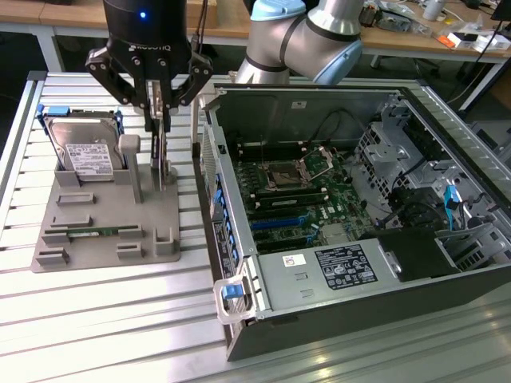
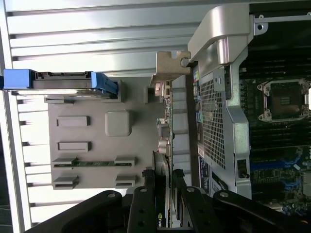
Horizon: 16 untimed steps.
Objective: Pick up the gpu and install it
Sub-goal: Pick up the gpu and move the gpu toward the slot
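Note:
The gpu [image 1: 162,155] is a thin dark card seen edge-on, standing upright over the grey holder [image 1: 104,211] at the exterior view's left. My gripper [image 1: 158,120] is shut on the card's upper edge, one finger on each face. In the wrist view the black fingers [image 2: 147,194] clamp the gpu [image 2: 165,141], whose silver bracket [image 2: 171,68] points away from the wrist. Whether the card's lower edge still sits in the holder I cannot tell. The open computer case [image 1: 239,279] lies right beside the card.
A silver hard drive [image 1: 80,148] in a blue frame stands at the holder's back, and a green memory stick [image 1: 92,233] lies near its front. Inside the case, the motherboard's blue slots [image 1: 279,222] and CPU socket [image 1: 291,171] are exposed. Everything rests on a slatted aluminium table [image 1: 120,319].

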Motion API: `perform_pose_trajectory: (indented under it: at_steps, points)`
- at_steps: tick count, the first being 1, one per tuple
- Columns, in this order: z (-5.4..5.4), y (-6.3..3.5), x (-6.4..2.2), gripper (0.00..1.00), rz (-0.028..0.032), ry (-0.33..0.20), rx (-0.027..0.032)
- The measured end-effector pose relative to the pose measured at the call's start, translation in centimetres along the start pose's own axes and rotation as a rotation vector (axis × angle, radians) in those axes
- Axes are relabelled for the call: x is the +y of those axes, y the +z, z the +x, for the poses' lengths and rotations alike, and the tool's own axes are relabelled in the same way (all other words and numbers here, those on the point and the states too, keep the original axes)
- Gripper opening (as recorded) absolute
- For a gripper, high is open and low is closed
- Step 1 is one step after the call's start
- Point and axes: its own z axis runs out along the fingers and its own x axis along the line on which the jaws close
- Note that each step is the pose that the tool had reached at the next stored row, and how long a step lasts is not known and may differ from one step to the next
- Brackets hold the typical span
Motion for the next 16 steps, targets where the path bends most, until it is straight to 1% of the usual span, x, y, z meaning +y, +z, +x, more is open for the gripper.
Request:
perform_pose_trajectory:
  at_steps: [16]
  points:
    - [-0.01, -0.59, 0.00, 0.25, 0.0000, 0.000, 0.0001]
